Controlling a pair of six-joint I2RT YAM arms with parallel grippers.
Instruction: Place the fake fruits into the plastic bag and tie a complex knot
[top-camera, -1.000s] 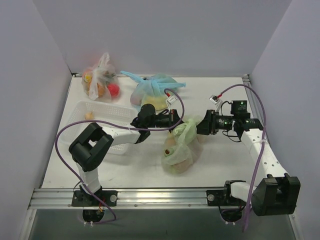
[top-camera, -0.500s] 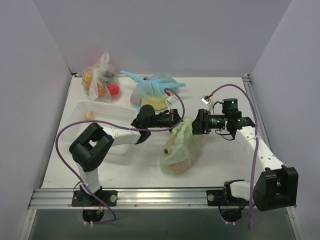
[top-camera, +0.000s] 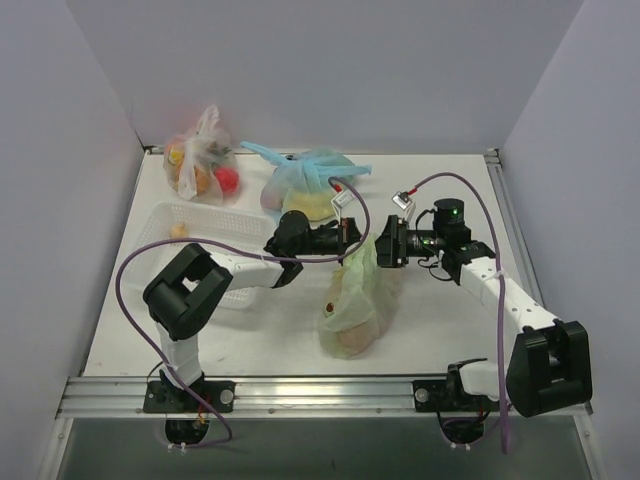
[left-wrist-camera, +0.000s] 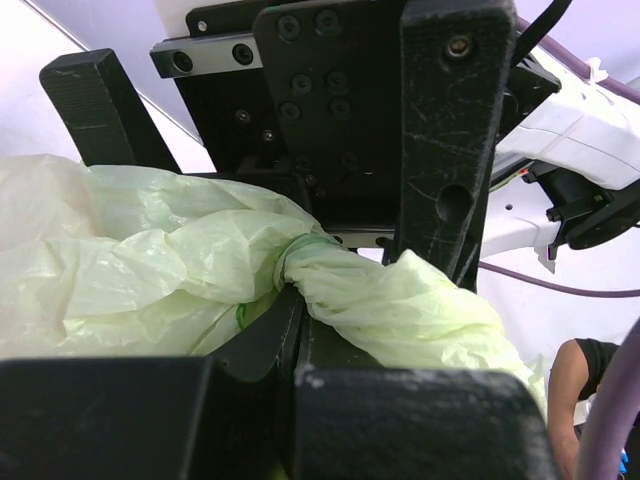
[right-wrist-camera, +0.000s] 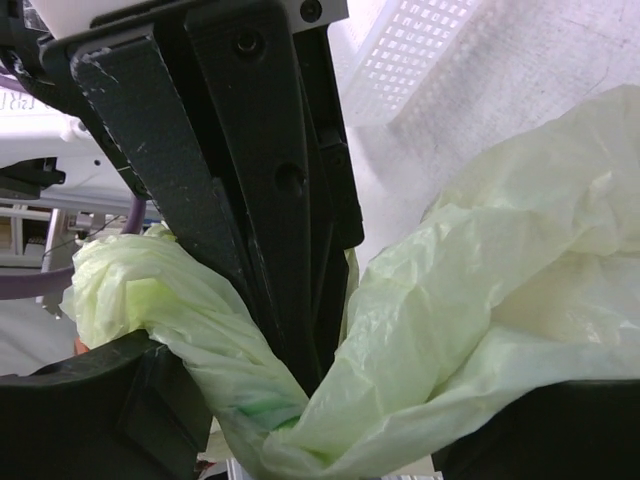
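Top view: the bag lies at frame centre on the desk. Left claw is clenched on its twisted neck; right claw is released, fingers straddling that neck

I am working on a white table that is sitting between plain lilac-grey panels: the back wall is standing at 12 o'clock, the left wall at 9, the right wall at 3. An aluminium rail is running along the 6 o'clock edge under soft, even light.
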